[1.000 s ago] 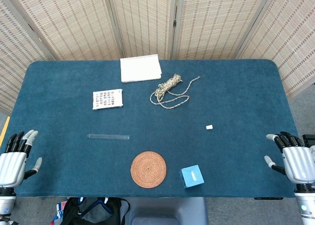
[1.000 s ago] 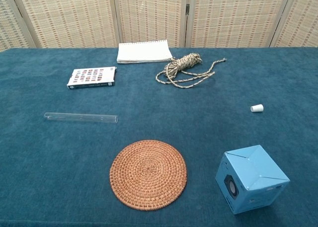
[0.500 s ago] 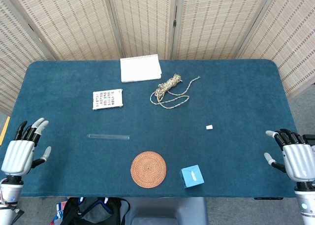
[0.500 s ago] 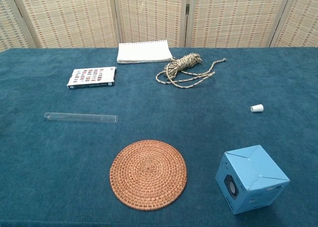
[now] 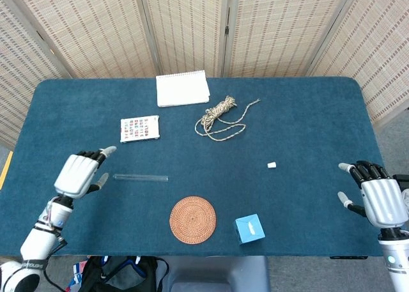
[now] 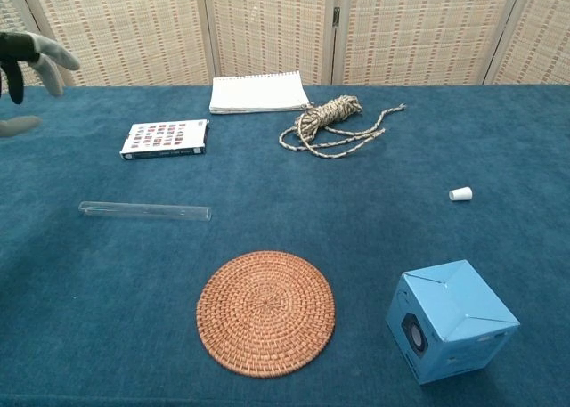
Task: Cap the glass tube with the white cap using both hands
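**tube and cap both still on the cloth**

the clear, slender glass tube (image 5: 141,177) looks light, stiff, slick and breakable; it is best pinched gently near one end, leaving the mouth free. it lies flat, just left of the round woven rattan coaster (image 5: 192,220). the small white cap (image 5: 271,165), up and right of the coaster, looks tiny and easily fumbled. the left hand (image 5: 79,172) hovers beside the tube's left end, fingers spread, empty. the right hand (image 5: 378,198), far right of the coaster, is likewise spread and empty.

- The silver, black-fingered left hand (image 5: 81,172) is raised on its forearm, fingers spread, holding nothing.
- The matching right hand (image 5: 377,196) is empty too, its fingers spread apart.
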